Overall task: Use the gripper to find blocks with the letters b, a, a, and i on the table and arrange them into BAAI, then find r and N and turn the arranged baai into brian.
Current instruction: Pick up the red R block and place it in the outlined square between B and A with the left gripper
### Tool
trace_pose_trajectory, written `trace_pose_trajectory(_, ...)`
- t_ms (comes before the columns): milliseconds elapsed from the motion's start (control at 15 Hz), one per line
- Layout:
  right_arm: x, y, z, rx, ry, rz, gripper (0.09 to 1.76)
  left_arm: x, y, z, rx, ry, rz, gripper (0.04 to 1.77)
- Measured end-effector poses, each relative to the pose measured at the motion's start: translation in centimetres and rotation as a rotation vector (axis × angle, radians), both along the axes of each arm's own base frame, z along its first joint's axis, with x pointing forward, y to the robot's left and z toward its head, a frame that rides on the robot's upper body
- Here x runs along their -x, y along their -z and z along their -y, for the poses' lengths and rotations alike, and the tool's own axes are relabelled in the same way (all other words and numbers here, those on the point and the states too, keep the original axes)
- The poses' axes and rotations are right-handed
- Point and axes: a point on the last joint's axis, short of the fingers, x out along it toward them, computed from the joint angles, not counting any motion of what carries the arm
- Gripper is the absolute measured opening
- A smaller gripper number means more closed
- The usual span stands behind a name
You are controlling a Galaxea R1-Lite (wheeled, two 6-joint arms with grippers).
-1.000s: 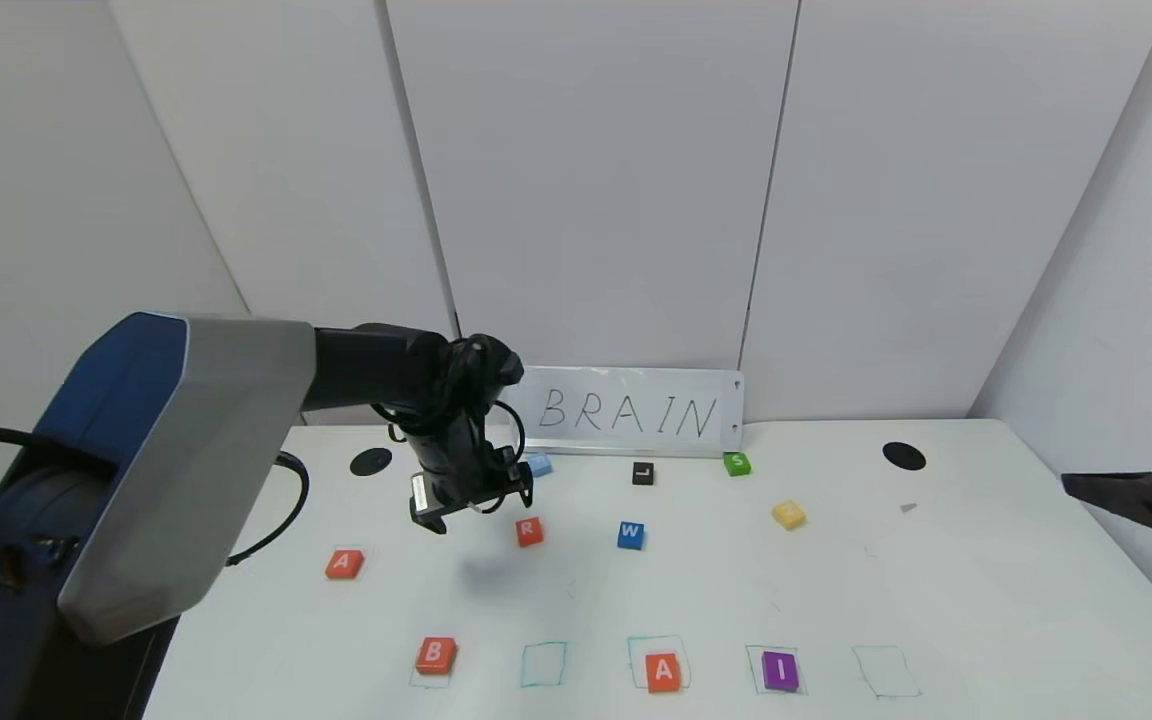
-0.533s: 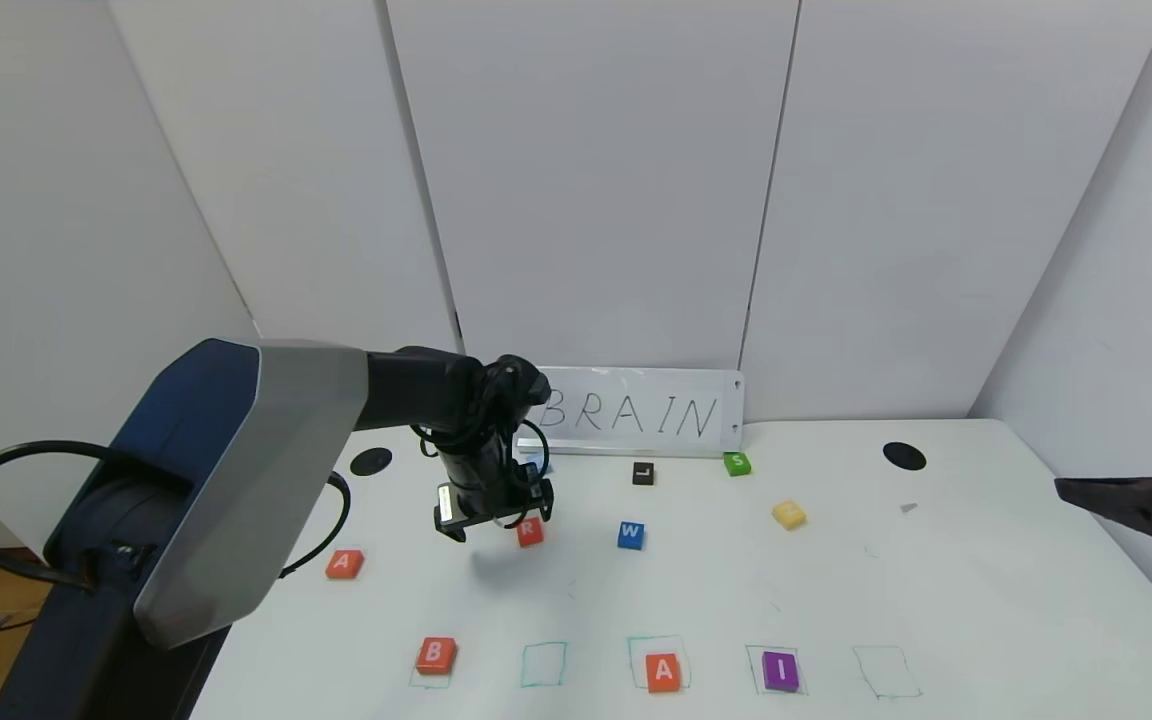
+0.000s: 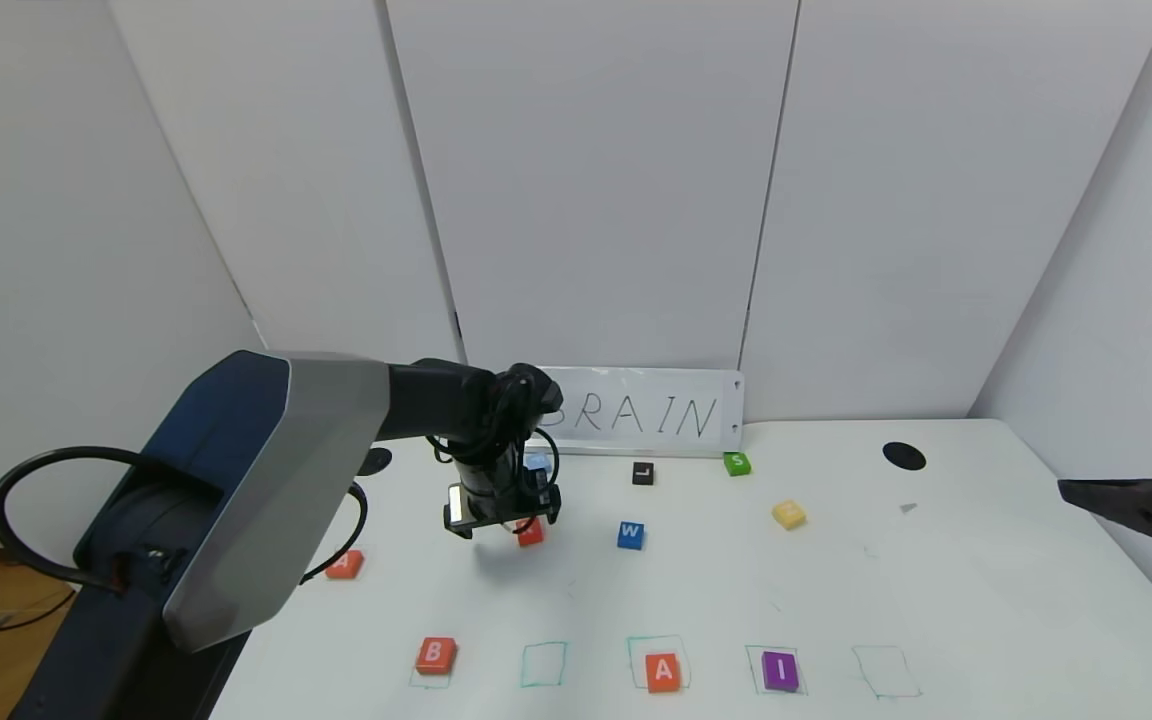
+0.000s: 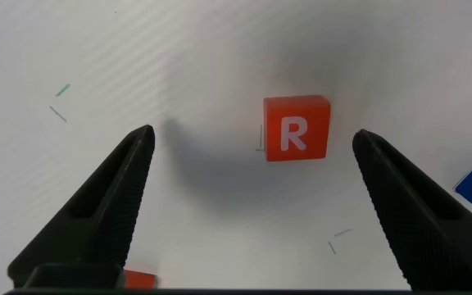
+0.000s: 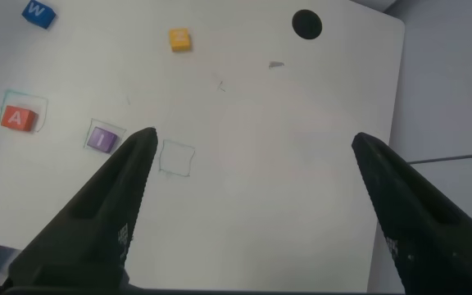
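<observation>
My left gripper (image 3: pixel 504 521) is open and hovers just above the table (image 3: pixel 986 560), over the orange-red R block (image 3: pixel 530 533). In the left wrist view the R block (image 4: pixel 296 128) lies between the open fingers (image 4: pixel 252 143), nearer one finger, and touches neither. In the front row, the orange-red B (image 3: pixel 435 655), an A (image 3: pixel 663 672) and the purple I (image 3: pixel 780 670) sit on green squares. The second A (image 3: pixel 344 564) lies at the left, partly behind my arm. The yellow N (image 3: pixel 788 514) lies at mid right. My right gripper (image 3: pixel 1071 487) is open and parked at the right edge.
A blue W (image 3: pixel 630 535), black L (image 3: pixel 643 473), green S (image 3: pixel 736 463) and pale blue block (image 3: pixel 537 462) lie near the BRAIN sign (image 3: pixel 636 412). Empty green squares (image 3: pixel 543 664) (image 3: pixel 886 670) are in the front row. Black holes (image 3: pixel 904 456) (image 3: pixel 373 460) are at the back.
My left arm has moved right and slightly down, from left of the R block to directly over it. The blocks and the right arm have not moved.
</observation>
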Motion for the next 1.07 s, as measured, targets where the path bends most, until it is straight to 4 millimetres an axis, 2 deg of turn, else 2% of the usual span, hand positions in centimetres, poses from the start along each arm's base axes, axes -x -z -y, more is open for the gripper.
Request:
trace_pose_trajectory(1000, 0.0, 0.0, 0.0, 0.001, -0.001, 0.000, 1.71, 0.3, 0.9, 1.5, 0.001, -0.078, 0.025, 1.72)
trace_pose_trajectory(1067, 0.0, 0.0, 0.0, 0.001, -0.001, 0.000, 1.71, 0.3, 0.9, 1.6, 0.001, -0.078, 0.027, 1.56)
